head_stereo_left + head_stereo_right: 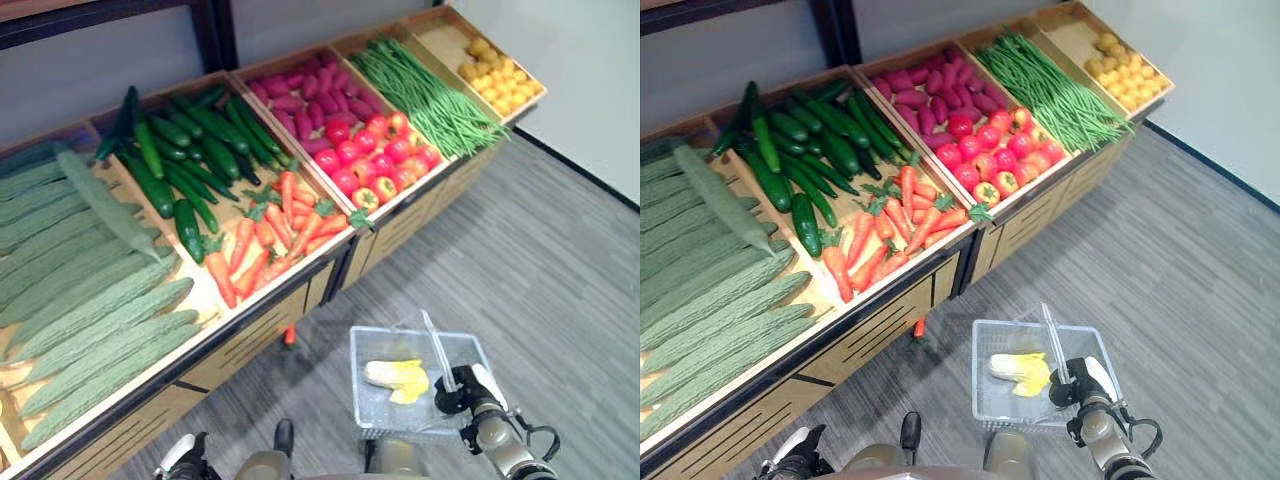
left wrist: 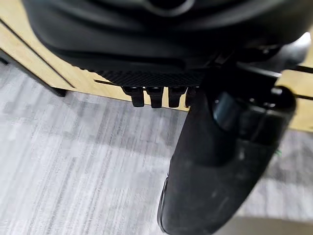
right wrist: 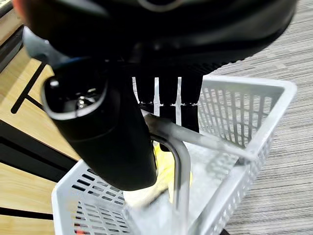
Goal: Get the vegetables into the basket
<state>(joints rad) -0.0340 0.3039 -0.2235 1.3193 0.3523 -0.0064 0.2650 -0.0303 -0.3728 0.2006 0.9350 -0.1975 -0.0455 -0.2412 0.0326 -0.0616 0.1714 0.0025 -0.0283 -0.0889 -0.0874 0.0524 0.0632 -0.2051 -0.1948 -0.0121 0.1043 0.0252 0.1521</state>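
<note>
The clear mesh basket hangs low over the grey floor in front of the produce stand, and the right hand has its fingers curled around the basket's handle, carrying it. One vegetable lies inside, a pale yellow-white Chinese cabbage. The rest of the vegetables are up in the wooden crates of the stand: long ridged bitter gourds at the robot's left, then dark cucumbers with carrots in front of them, purple sweet potatoes behind red tomatoes, a heap of green beans, and small yellow fruits at the far right; each pile is too crowded to count exactly. One stray carrot lies on the floor under the stand's edge. The left hand hangs near the stand's front with fingers relaxed and nothing in it. By my reading the job is at an early stage: one item loaded, and the next move calls for the free left hand to reach up to a crate, likely the carrots nearest it, while the basket stays level.
</note>
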